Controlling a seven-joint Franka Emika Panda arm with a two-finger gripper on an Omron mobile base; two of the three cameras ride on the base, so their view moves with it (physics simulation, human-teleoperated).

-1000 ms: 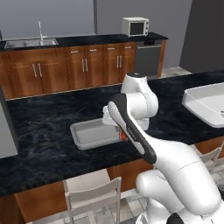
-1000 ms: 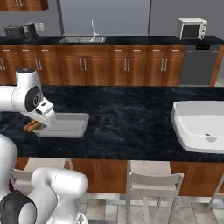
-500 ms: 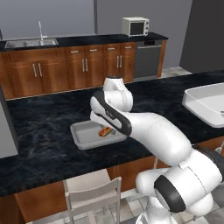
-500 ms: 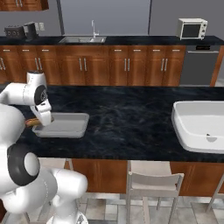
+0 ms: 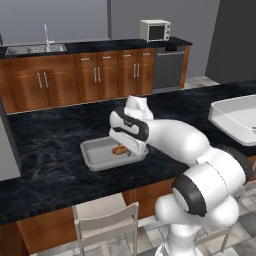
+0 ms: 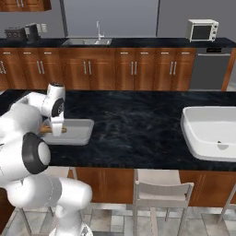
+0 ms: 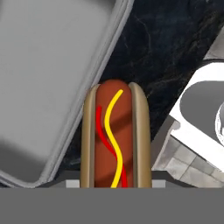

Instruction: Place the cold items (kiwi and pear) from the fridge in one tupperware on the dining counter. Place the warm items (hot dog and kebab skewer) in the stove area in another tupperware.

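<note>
While the arm folds low over the dining counter [image 5: 50,150], the items stand as follows.

Hot dog [image 7: 115,135]: bun with red and yellow sauce lines, held lengthwise between the fingers of the gripper [image 5: 131,148]. The fingers are narrowed on the bun, neither fully shut nor spread; the tips themselves are hidden at the bottom of the hand view. From the left base view the hot dog appears over the right part of the container [image 5: 97,157]. From the hand view it hangs beside the container's rim, over dark stone, so whether it has crossed the rim cannot be told.

Container: shallow grey tupperware, flat on the counter, nothing else seen in it. Judged to be the one meant for warm items.

Gripper: pointing down at the container's near edge, probably so the food can be lowered flat.

Second, larger white container [image 6: 212,131]: well apart on the same counter.

Background fittings: microwave [image 5: 154,30], sink [image 5: 32,48], wooden cabinets [image 6: 115,69], stools [image 6: 159,193].

Judgement: release should wait until the bun is clearly inside the rim; dropped on the edge, it may roll off.
</note>
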